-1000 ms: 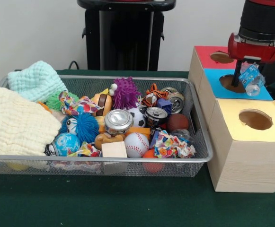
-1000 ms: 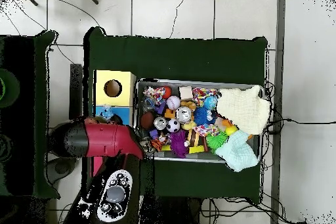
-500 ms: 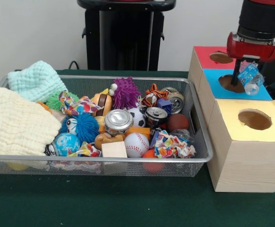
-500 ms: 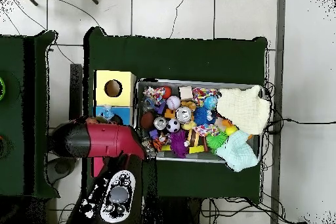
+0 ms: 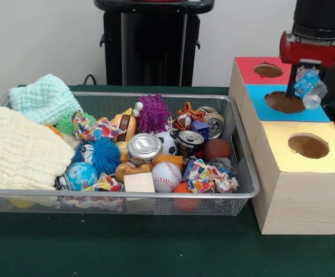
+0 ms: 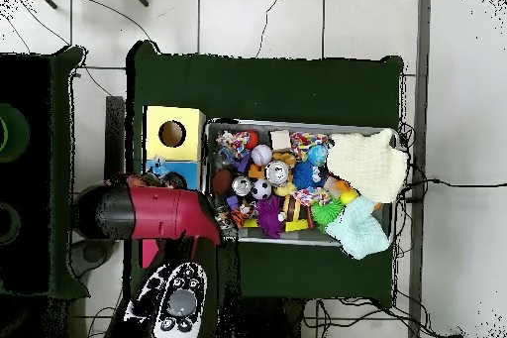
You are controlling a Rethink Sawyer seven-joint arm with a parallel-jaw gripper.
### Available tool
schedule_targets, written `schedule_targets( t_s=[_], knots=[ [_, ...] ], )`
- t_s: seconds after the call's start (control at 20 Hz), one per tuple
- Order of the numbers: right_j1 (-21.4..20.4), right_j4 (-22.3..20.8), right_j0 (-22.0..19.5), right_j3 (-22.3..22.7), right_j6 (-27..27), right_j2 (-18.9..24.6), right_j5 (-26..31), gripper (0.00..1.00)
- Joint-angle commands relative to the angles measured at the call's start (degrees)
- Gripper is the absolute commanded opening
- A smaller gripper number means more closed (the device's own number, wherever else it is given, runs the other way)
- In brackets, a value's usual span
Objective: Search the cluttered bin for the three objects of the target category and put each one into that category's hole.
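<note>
Claw hangs above the blue box, pinching a crushed clear plastic bottle with a blue label. Bottle is in the air, tilted, over the blue box's top to the right of its round hole, not touching the box. Red wrist housing sits right above the claw.

Three boxes stand in a row right of the bin, touching each other: red box farthest back, blue in the middle, yellow box nearest the camera. Each has one round hole on top; yellow one's hole shows dark inside.

Wire mesh bin sits on the green counter, just beside the boxes. Left part holds a cream cloth and a mint knitted cloth. Rest is clutter: purple spiky ball, blue fuzzy ball, baseball, soccer ball, wooden block against the front wall, globe ball, brown ball. Cans remaining in bin: silver can in the middle, dark can right of it, another can near the back right. Crumpled colourful wrapper lies at front right.

Overhead view: arm covers most of the red and blue boxes; yellow box top is fully exposed.
</note>
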Motion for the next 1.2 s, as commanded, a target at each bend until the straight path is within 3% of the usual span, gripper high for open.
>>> schedule_targets(
  t_s=[0.05,0.5,0.9,1.2],
  knots=[
    [-1.7,-0.4,0.9,-1.1,9.7,0.9,5.3,0.00],
    [-2.0,-1.3,0.0,0.6,8.2,0.4,3.9,0.00],
    [-2.8,-2.3,-2.0,6.1,6.3,2.0,-1.5,0.00],
    [-3.3,-3.6,-2.1,7.1,5.7,0.8,-1.5,0.00]
  ],
)
